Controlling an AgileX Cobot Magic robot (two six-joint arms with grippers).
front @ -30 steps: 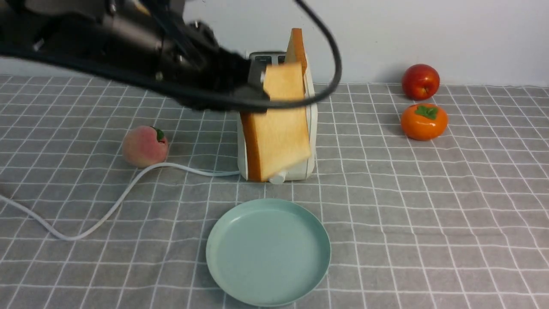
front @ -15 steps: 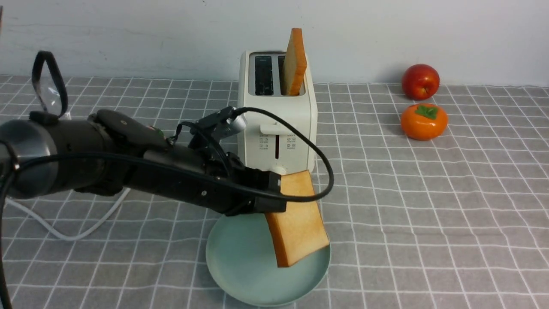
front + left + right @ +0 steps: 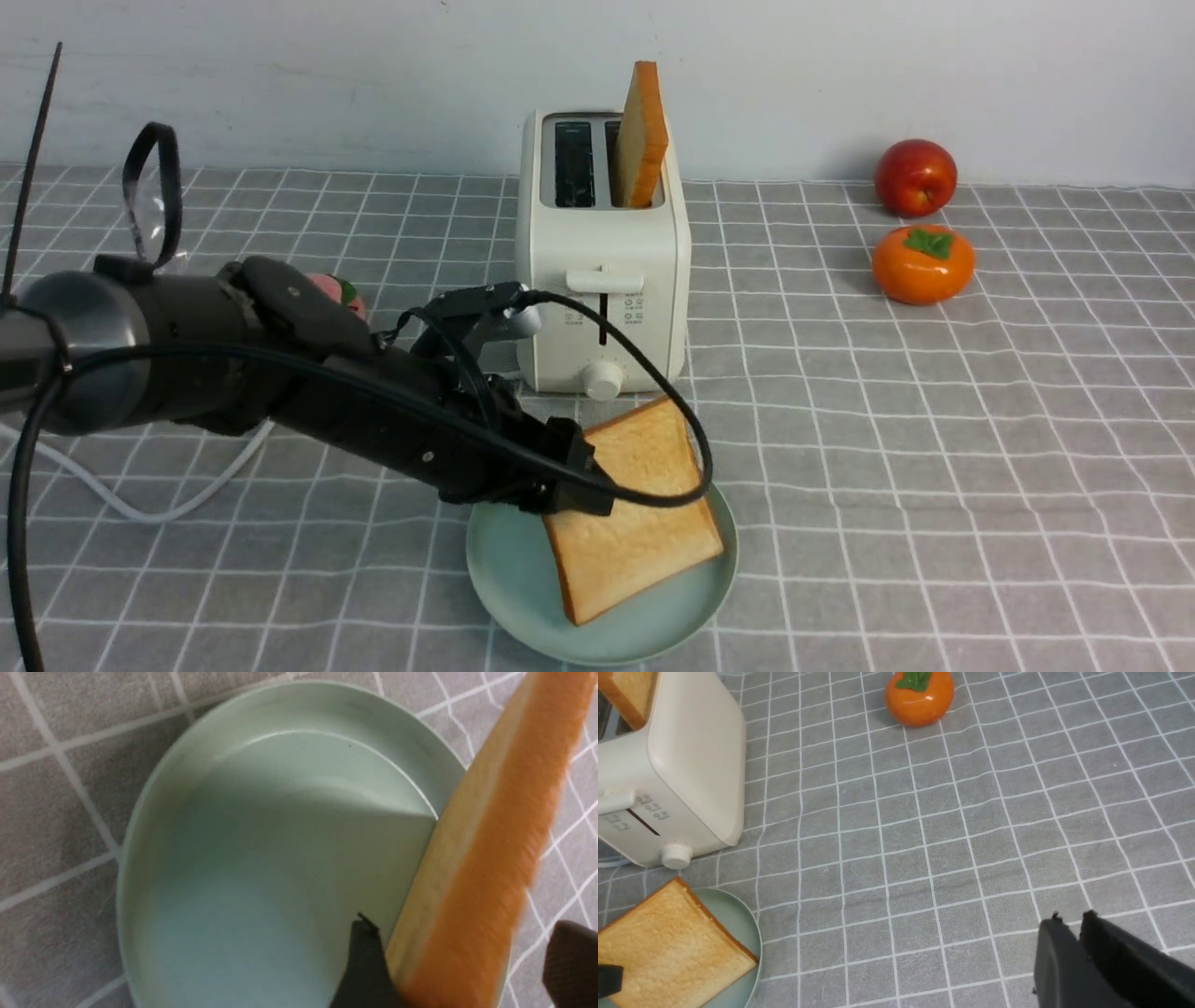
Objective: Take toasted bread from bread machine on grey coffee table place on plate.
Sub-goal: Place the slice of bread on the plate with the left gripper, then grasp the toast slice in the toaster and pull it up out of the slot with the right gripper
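Note:
One slice of toasted bread (image 3: 635, 513) lies tilted on the mint-green plate (image 3: 504, 579), its far edge over the plate's far rim. My left gripper (image 3: 583, 471) is open around the slice's left edge. In the left wrist view (image 3: 462, 933) one finger (image 3: 366, 961) touches the crust (image 3: 490, 858) and the other stands apart from it. The second slice (image 3: 642, 131) stands upright in the right slot of the cream-white bread machine (image 3: 602, 252) on the grey coffee table (image 3: 934, 467). My right gripper (image 3: 1071, 917) is shut and empty above the cloth, right of the plate (image 3: 749, 933).
A red apple (image 3: 915, 177) and an orange persimmon (image 3: 922, 264) sit at the back right. A peach (image 3: 329, 285) is mostly hidden behind my left arm. The toaster's white cord (image 3: 140, 509) trails left across the cloth.
My left arm came down from in front of the toaster with the slice and laid it on the plate. The jaws have opened. The plate has shifted slightly right.

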